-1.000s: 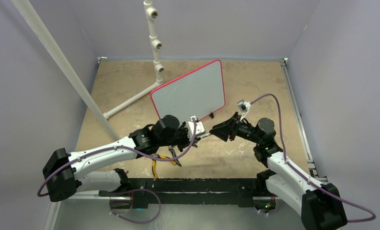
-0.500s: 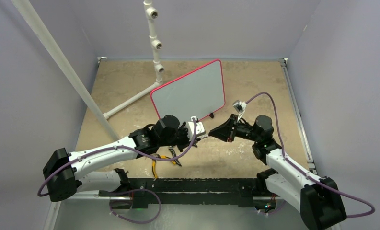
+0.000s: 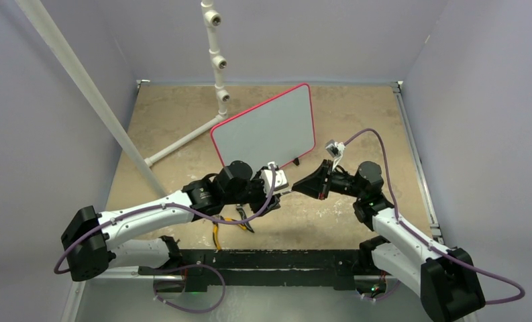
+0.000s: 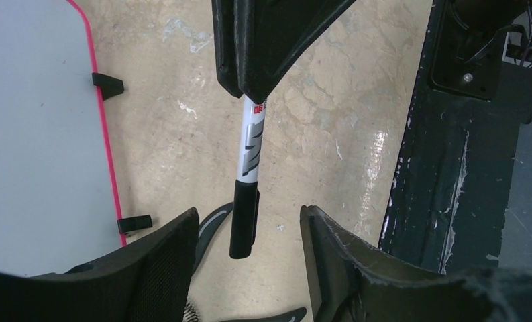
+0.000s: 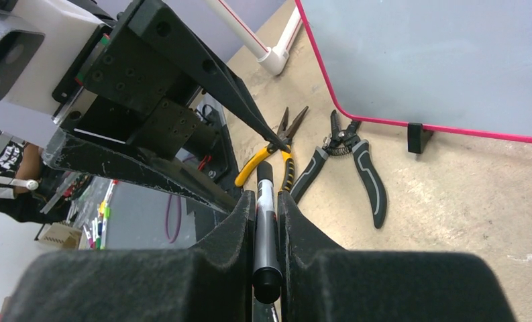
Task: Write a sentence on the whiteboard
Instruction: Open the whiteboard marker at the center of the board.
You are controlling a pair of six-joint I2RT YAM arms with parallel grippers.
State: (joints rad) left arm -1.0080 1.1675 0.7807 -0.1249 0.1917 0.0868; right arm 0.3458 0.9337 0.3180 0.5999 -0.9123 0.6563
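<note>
The whiteboard (image 3: 266, 127) stands tilted on small black feet (image 4: 107, 84) toward the back of the tan worktop (image 3: 357, 114), with a red-pink frame all round and a face that reads plain grey-white in every view. Behind its left corner rises a white PVC pipe stand (image 3: 218, 64), and a long white pole (image 3: 87, 87) slants across the scene further left of the board. Just in front of the board's lower edge the two claws meet nose to nose. The right claw (image 5: 266, 196) is clamped on a marker (image 4: 251, 151) with a white barrel and black cap. The left claw (image 4: 249, 213) stands parted, its fingers (image 4: 162, 255) on either side of the cap with a gap showing on each side. On the worktop in front of the board's left end lie yellow-handled pliers (image 5: 286, 164) and, just beside them, a grey-and-black pair (image 5: 367, 178), tips pointing toward the board. From above, the left arm covers most of both tools, so only parts of the handles show. Both wrist views cut the board off at the picture edge, and the marker's printing is too small to read. A black base rail (image 4: 464, 134) runs along the side of the worktop farthest from the board.
</note>
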